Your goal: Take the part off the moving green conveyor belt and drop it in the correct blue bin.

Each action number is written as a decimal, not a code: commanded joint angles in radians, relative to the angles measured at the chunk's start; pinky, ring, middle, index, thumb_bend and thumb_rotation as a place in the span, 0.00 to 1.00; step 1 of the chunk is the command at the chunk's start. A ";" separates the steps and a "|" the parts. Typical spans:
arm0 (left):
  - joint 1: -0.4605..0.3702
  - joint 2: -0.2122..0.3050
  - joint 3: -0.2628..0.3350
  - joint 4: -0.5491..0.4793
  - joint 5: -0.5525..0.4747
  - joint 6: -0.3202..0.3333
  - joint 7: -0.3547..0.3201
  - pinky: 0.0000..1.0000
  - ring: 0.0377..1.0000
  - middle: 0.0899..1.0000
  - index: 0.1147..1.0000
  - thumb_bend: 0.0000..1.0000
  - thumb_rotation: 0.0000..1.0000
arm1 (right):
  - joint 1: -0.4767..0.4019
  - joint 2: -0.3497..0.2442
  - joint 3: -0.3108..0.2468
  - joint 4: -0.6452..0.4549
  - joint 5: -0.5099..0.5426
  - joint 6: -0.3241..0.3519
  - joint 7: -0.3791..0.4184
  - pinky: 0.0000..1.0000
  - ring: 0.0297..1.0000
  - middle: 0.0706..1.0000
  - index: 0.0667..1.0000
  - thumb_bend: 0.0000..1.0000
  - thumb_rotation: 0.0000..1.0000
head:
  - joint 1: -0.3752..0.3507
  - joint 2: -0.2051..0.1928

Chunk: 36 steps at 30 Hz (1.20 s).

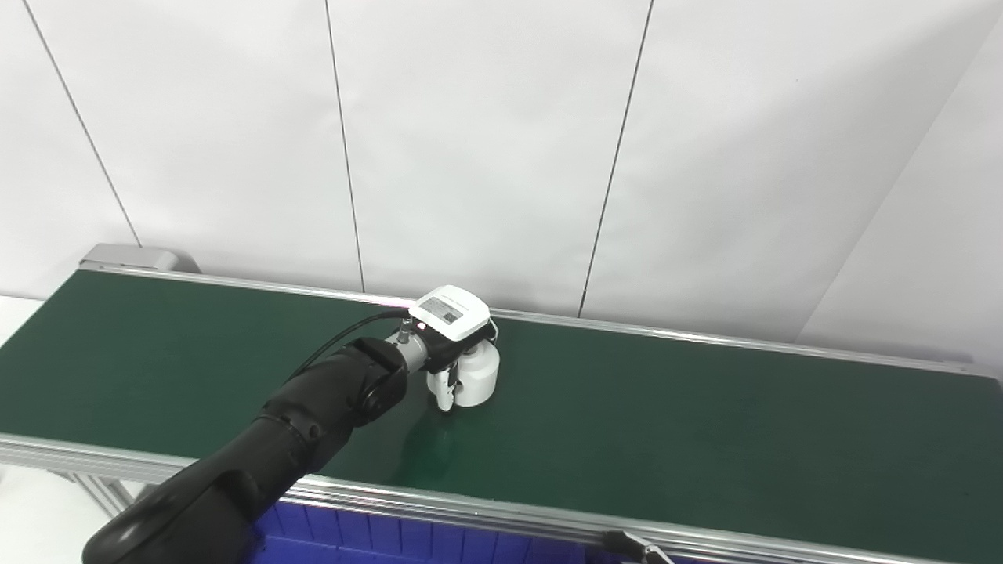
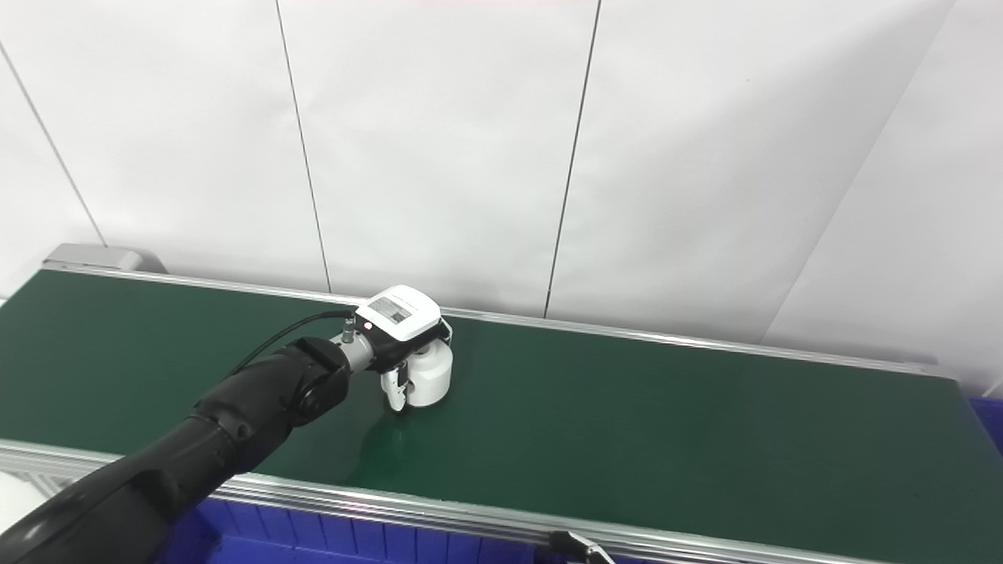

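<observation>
1. Fingers (image 1: 445, 389) of the left hand (image 1: 450, 333) curl down around a white part (image 1: 478, 374) in the left eye view; one pale finger lies against the part's left side, the others are hidden behind it, so the hand looks closed on the part, though how firmly cannot be told.
2. That part is a short white cylinder standing upright on the green belt (image 1: 705, 423), left of the belt's middle and about midway between the far rail and the near one.
3. Whether the part's base touches the belt or sits just above it cannot be told.
4. A white plate with a grey label tops the back of the hand, tilted toward the camera.
5. A black arm (image 1: 313, 415) comes in from the lower left, crosses the near rail (image 1: 486, 509) and reaches out over the belt; a black cable arcs along the wrist.
6. Below the near rail, a blue bin (image 1: 353, 540) shows at the bottom edge.
7. White wall panels (image 1: 486, 141) stand behind the belt.
8. Seen from the right eye, the same hand (image 2: 396, 333) sits over the part (image 2: 432, 374), a finger (image 2: 394, 392) pressed to its left side.
9. Here a second patch of blue (image 2: 989, 419) shows at the belt's far right end.
10. The fingertips of the right hand show at the bottom edge in both views.
</observation>
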 commanded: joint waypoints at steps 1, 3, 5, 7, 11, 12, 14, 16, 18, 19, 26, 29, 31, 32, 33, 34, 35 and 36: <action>-0.035 0.014 0.028 -0.070 -0.035 0.006 -0.014 0.31 0.38 0.48 0.44 0.50 0.00 | -0.002 0.008 -0.001 -0.035 -0.001 -0.054 -0.001 0.60 0.67 0.76 0.79 0.78 0.99 | -0.001 0.008; -0.022 0.030 0.041 -0.135 -0.051 0.003 -0.050 0.32 0.38 0.49 0.43 0.50 0.00 | 0.001 0.008 -0.003 -0.041 -0.003 -0.054 0.001 0.60 0.67 0.76 0.79 0.79 0.99 | -0.003 0.016; 0.000 0.053 0.058 -0.247 -0.071 0.014 -0.114 0.34 0.39 0.49 0.43 0.50 0.00 | 0.005 0.008 -0.004 -0.053 -0.005 -0.054 0.002 0.61 0.67 0.74 0.80 0.79 0.99 | -0.011 0.048; 0.028 0.081 0.080 -0.392 -0.096 0.027 -0.191 0.36 0.39 0.49 0.42 0.50 0.00 | 0.008 0.009 -0.007 -0.065 -0.007 -0.054 0.005 0.62 0.68 0.76 0.80 0.78 0.99 | -0.018 0.077; 0.082 0.132 0.122 -0.665 -0.153 0.038 -0.330 0.36 0.39 0.48 0.43 0.50 0.00 | 0.011 0.015 -0.019 -0.095 -0.006 -0.054 0.022 0.64 0.69 0.79 0.81 0.78 1.00 | -0.019 0.149; 0.096 0.142 0.131 -0.734 -0.167 0.045 -0.367 0.36 0.39 0.48 0.43 0.50 0.00 | 0.010 0.017 -0.023 -0.103 -0.007 -0.054 0.027 0.64 0.70 0.79 0.82 0.78 1.00 | -0.017 0.168; 0.115 0.158 0.142 -0.838 -0.189 0.049 -0.429 0.36 0.39 0.47 0.44 0.50 0.00 | 0.005 0.023 -0.034 -0.121 -0.011 -0.053 0.041 0.65 0.70 0.80 0.82 0.76 1.00 | -0.015 0.209; 0.138 0.171 0.154 -0.930 -0.211 0.062 -0.489 0.35 0.39 0.46 0.44 0.50 0.00 | -0.001 0.030 -0.047 -0.140 -0.014 -0.044 0.059 0.64 0.69 0.80 0.82 0.75 1.00 | -0.015 0.245; 0.166 0.177 0.173 -1.004 -0.236 0.079 -0.537 0.34 0.39 0.45 0.45 0.50 0.00 | -0.003 0.040 -0.062 -0.173 -0.017 -0.017 0.076 0.64 0.69 0.80 0.82 0.75 1.00 | -0.016 0.279; 0.179 0.179 0.183 -1.034 -0.249 0.090 -0.557 0.34 0.39 0.45 0.45 0.50 0.00 | -0.004 0.043 -0.069 -0.193 -0.017 0.000 0.084 0.64 0.69 0.79 0.82 0.75 1.00 | -0.015 0.317; 0.333 0.201 0.233 -1.174 -0.272 0.097 -0.618 0.38 0.40 0.48 0.43 0.50 0.00 | -0.003 0.058 -0.114 -0.296 0.005 0.096 0.152 0.65 0.69 0.80 0.82 0.75 1.00 | 0.004 0.398; 0.413 0.204 0.240 -1.205 -0.278 0.093 -0.626 0.38 0.39 0.47 0.44 0.50 0.00 | 0.005 0.062 -0.128 -0.325 0.016 0.122 0.177 0.66 0.70 0.82 0.82 0.74 0.98 | 0.001 0.407; 0.454 0.200 0.243 -1.214 -0.285 0.084 -0.625 0.37 0.39 0.46 0.44 0.50 0.00 | 0.010 0.065 -0.135 -0.340 0.012 0.134 0.186 0.66 0.70 0.81 0.82 0.74 0.98 | -0.002 0.412; 0.495 0.194 0.243 -1.214 -0.280 0.071 -0.604 0.37 0.39 0.46 0.44 0.50 0.00 | 0.012 0.066 -0.139 -0.345 0.007 0.135 0.189 0.66 0.70 0.81 0.82 0.73 0.98 | -0.002 0.414; 0.528 0.188 0.242 -1.215 -0.269 0.061 -0.588 0.38 0.39 0.46 0.44 0.50 0.00 | 0.015 0.066 -0.143 -0.350 0.003 0.136 0.191 0.66 0.70 0.81 0.82 0.73 0.98 | 0.002 0.413; 0.563 0.181 0.239 -1.207 -0.254 0.051 -0.568 0.39 0.39 0.46 0.44 0.50 0.00 | 0.016 0.066 -0.145 -0.352 0.001 0.139 0.193 0.66 0.69 0.80 0.83 0.72 0.99 | 0.004 0.411; 0.591 0.174 0.237 -1.197 -0.241 0.041 -0.551 0.40 0.39 0.46 0.44 0.50 0.00 | 0.018 0.065 -0.148 -0.355 0.001 0.143 0.196 0.65 0.69 0.80 0.83 0.73 0.99 | 0.008 0.409; 0.611 0.167 0.234 -1.186 -0.229 0.036 -0.537 0.40 0.39 0.46 0.44 0.50 0.00 | 0.020 0.066 -0.151 -0.357 0.003 0.148 0.199 0.65 0.69 0.80 0.83 0.73 0.99 | 0.013 0.407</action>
